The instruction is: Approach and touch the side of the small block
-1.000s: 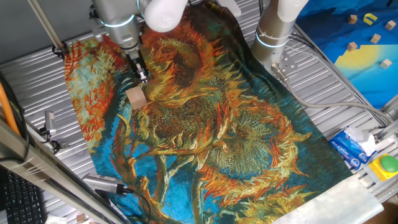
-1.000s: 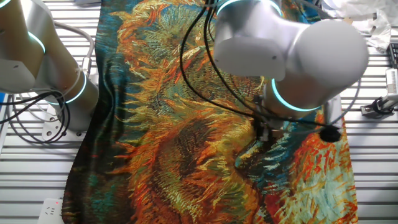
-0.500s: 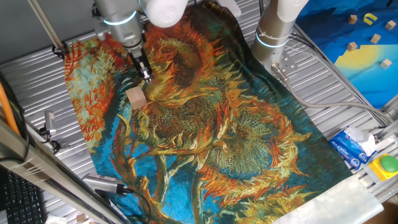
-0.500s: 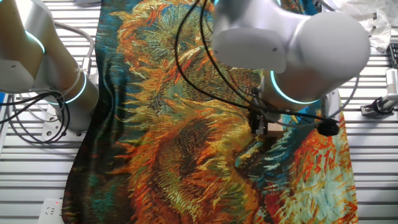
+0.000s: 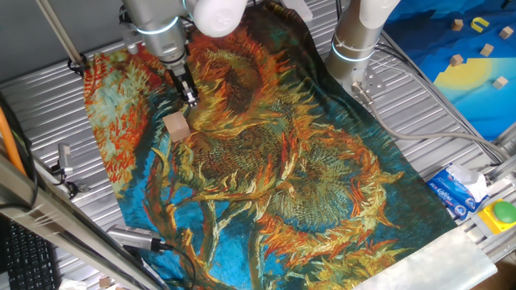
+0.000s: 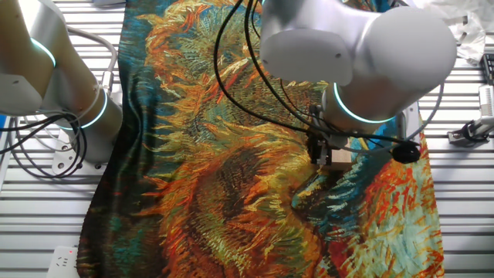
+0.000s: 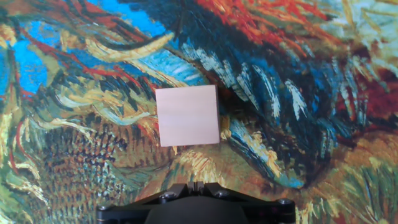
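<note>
The small block [image 5: 176,126] is a plain light-tan wooden cube lying on the sunflower-painted cloth [image 5: 306,177]. It also shows in the other fixed view [image 6: 338,158] and in the middle of the hand view [image 7: 187,116]. My gripper [image 5: 188,97] hangs just behind the block, a short gap away and not touching it. In the other fixed view the gripper [image 6: 317,151] is right beside the block's left side. In the hand view the fingertips [image 7: 194,185] are pressed together at the bottom edge, below the block. The gripper is shut and empty.
A second arm's base [image 5: 356,36] stands at the cloth's far edge. A blue and yellow mat [image 5: 476,56] with tiny wooden pieces lies at the far right. A blue packet [image 5: 455,192] and a green button [image 5: 504,212] sit at the right edge. Cables [image 6: 31,147] run beside the cloth.
The gripper has shifted slightly up and back from the block. In the other fixed view the arm has risen and the block now shows beside the fingers. The block has not moved.
</note>
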{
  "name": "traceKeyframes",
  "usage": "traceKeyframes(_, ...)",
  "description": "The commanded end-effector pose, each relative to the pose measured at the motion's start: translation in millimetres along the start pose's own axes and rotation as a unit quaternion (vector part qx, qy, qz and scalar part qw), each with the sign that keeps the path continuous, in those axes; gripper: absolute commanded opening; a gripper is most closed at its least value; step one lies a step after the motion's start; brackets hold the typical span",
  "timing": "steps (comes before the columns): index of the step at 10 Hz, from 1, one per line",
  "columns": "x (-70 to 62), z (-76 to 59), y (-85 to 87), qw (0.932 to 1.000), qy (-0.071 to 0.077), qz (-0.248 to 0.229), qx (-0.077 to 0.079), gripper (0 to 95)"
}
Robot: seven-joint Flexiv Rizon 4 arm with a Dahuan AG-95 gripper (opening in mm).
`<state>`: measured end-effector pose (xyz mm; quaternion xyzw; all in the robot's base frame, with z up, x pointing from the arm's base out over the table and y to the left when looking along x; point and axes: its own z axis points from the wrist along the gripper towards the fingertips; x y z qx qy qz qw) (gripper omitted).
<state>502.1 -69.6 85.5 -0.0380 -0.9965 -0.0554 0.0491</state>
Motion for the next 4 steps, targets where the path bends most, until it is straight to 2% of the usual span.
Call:
traceKeyframes(1,0.0,-1.4,0.2,1.0000,-0.001,-0.005,-0.001,0.0)
traceKeyframes(4,0.4,-2.5,0.6,1.0000,-0.001,-0.004,0.000,0.0)
